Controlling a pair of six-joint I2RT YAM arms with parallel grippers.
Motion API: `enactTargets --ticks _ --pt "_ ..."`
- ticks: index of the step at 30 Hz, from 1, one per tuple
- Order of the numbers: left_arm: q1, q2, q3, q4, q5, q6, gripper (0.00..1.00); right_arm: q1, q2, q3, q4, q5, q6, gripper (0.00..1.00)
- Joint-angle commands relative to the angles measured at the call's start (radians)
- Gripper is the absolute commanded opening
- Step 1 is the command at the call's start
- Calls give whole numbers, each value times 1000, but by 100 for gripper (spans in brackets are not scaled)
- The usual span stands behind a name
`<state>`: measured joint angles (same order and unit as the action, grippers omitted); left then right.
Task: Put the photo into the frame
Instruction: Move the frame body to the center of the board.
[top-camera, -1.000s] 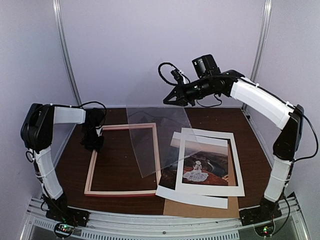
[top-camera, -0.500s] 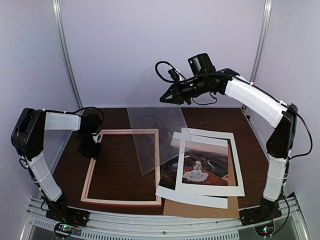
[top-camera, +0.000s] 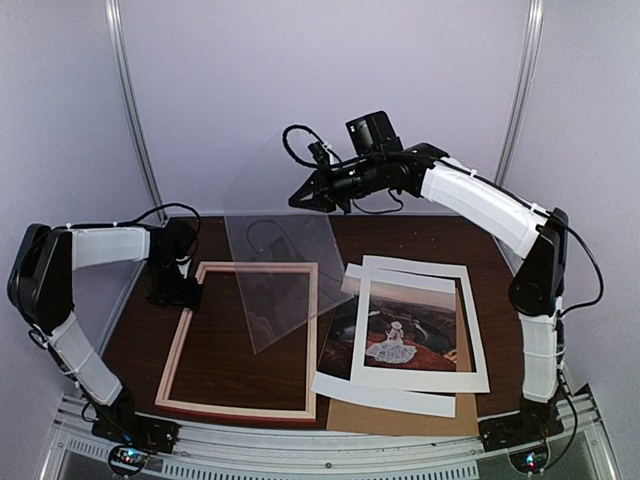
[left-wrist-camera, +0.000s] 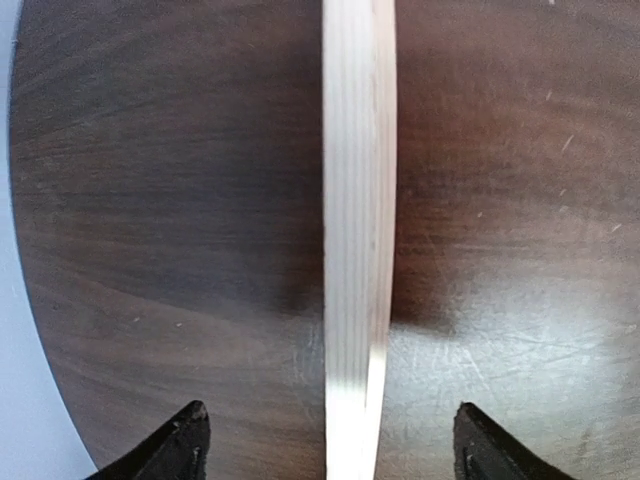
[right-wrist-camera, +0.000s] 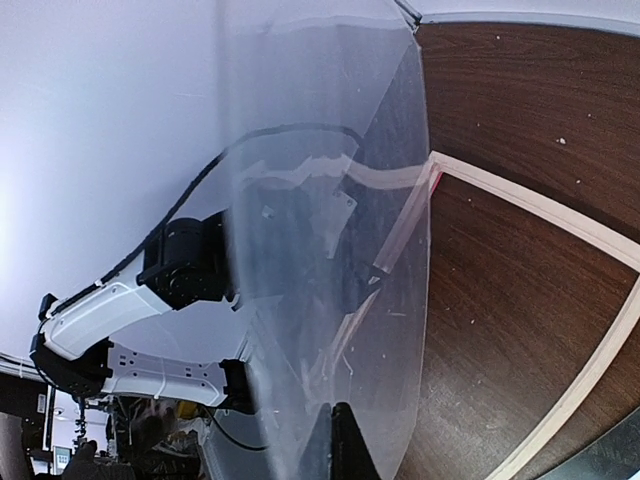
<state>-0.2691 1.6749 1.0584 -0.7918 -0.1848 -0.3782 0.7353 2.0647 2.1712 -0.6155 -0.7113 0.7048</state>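
The frame (top-camera: 178, 345), pink with pale wood edges, lies flat on the left of the table. My left gripper (top-camera: 180, 292) hovers at its far left corner, open. In the left wrist view the pale wood rail (left-wrist-camera: 358, 200) runs between the wide-apart fingertips (left-wrist-camera: 185, 442) without touching them. The photo (top-camera: 400, 325) lies to the right under a white window mat (top-camera: 475, 340). My right gripper (top-camera: 302, 198) is raised at the back, shut on a clear sheet (top-camera: 285, 275) that hangs over the frame's right side. The right wrist view shows the sheet (right-wrist-camera: 350, 300) pinched in the fingers (right-wrist-camera: 345, 450).
A brown backing board (top-camera: 400, 415) sticks out under the photo near the front edge. Pale walls close in the back and both sides. Dark table surface shows inside the frame (right-wrist-camera: 540, 215) and around it.
My left gripper has opened and let go of the frame's rail, and the frame now lies flat. The right arm has carried the clear sheet to the left.
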Motion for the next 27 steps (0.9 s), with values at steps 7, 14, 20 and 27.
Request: enactTargets --ticks 7,14,20,27 --pt "97 -208 85 14 -136 -51 98 78 89 102 122 68 155 0" --pt "259 -373 88 56 -103 -105 98 146 149 157 227 116 270 0" --pt "287 -407 105 48 -155 -97 98 181 214 292 271 73 345 0" --pt "287 -443 62 77 -151 -106 98 174 172 -84 485 118 547 0"
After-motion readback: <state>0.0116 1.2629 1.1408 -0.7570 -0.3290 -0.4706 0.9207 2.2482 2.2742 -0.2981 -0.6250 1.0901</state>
